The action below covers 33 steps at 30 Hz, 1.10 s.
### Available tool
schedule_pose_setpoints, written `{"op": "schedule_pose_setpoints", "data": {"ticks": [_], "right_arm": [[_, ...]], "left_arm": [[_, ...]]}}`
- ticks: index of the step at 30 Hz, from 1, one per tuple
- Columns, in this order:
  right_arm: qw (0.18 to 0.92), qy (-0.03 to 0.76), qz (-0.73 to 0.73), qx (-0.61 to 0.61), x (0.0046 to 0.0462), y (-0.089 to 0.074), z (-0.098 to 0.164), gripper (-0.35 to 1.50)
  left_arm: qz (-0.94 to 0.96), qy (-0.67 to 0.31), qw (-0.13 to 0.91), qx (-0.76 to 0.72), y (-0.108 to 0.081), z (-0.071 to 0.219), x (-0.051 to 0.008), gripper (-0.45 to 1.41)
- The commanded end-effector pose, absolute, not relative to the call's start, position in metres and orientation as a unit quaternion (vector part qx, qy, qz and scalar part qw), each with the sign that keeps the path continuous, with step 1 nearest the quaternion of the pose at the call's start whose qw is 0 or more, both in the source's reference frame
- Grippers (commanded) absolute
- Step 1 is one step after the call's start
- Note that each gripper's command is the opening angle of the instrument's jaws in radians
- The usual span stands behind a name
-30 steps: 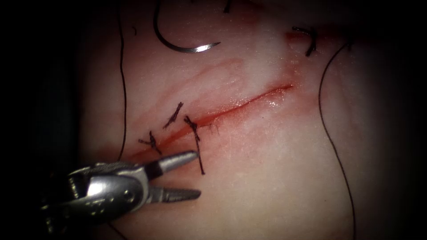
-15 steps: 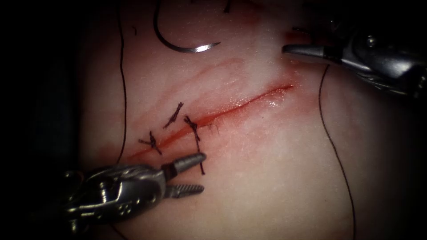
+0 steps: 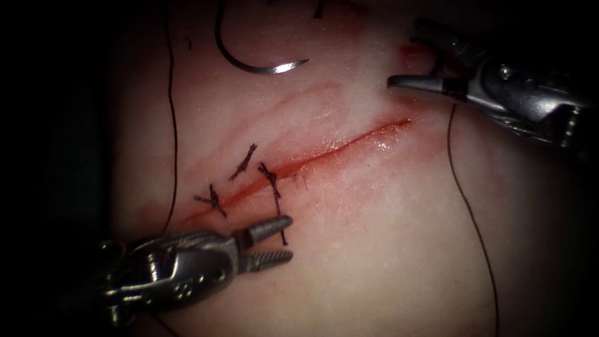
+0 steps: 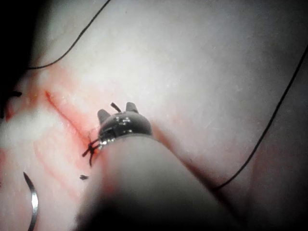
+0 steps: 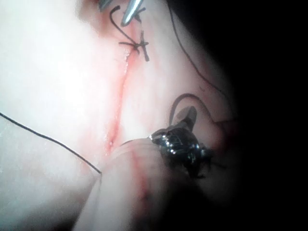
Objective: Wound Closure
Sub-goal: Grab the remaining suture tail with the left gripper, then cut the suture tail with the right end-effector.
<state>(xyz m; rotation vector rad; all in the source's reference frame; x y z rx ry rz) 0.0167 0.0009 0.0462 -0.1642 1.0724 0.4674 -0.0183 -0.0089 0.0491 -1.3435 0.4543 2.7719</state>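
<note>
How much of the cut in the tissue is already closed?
Done: dark knotted stitches cross the left end of the red cut. In hand: nothing; the left tool and right tool are open, and the curved steel needle lies free on the tissue. Left: the cut's right stretch.

- Red fluid (image 3: 349,146) is being seen as a thin slanting line with paler smears spreading around it over the tissue (image 3: 374,249).
- A tiny dark scrap (image 3: 188,43) is being seen lying loose on top.
- A dark surround (image 3: 50,125) is being seen beyond the left edge.
</note>
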Motion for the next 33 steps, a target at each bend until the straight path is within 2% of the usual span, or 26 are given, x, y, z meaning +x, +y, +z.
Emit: {"op": "schedule_pose_setpoints", "data": {"ticks": [1,3,9,11,18,21,25,29,31,32,33], "right_arm": [[0.831,0.506,0.219,-0.078,0.0176,0.001,0.047,1.26],[0.831,0.507,0.218,-0.078,0.0177,0.001,0.047,1.26],[0.833,0.507,0.211,-0.071,0.018,0.001,0.047,1.25],[0.834,0.511,0.201,-0.057,0.0181,0.0,0.047,1.11],[0.819,0.557,0.136,-0.001,0.0186,-0.002,0.049,1.0],[0.807,0.583,0.093,0.025,0.0189,-0.004,0.05,0.84],[0.796,0.604,0.027,0.029,0.0194,-0.006,0.053,0.78],[0.792,0.611,-0.018,0.016,0.0199,-0.008,0.054,0.83],[0.792,0.61,-0.028,0.008,0.0205,-0.009,0.055,0.98],[0.793,0.608,-0.038,-0.005,0.0211,-0.009,0.055,1.15],[0.793,0.608,-0.038,-0.005,0.0211,-0.009,0.055,1.15]], "left_arm": [[0.889,0.145,0.012,-0.434,-0.009,0.05,-0.0189,0.0],[0.887,0.141,0.007,-0.439,-0.009,0.05,-0.019,-0.35],[0.879,0.123,-0.018,-0.461,-0.009,0.05,-0.0188,-0.35],[0.88,0.129,-0.02,-0.457,-0.009,0.05,-0.0183,-0.35],[0.883,0.144,-0.024,-0.446,-0.008,0.049,-0.0169,-0.35],[0.877,0.148,-0.018,-0.456,-0.007,0.048,-0.0167,-0.35],[0.869,0.155,-0.011,-0.469,-0.007,0.048,-0.0166,-0.35],[0.865,0.158,-0.009,-0.476,-0.006,0.047,-0.0165,-0.35],[0.863,0.159,-0.008,-0.479,-0.006,0.047,-0.0164,-0.35],[0.861,0.161,-0.006,-0.482,-0.006,0.047,-0.0164,-0.35],[0.861,0.161,-0.006,-0.482,-0.006,0.047,-0.0164,-0.35]]}}
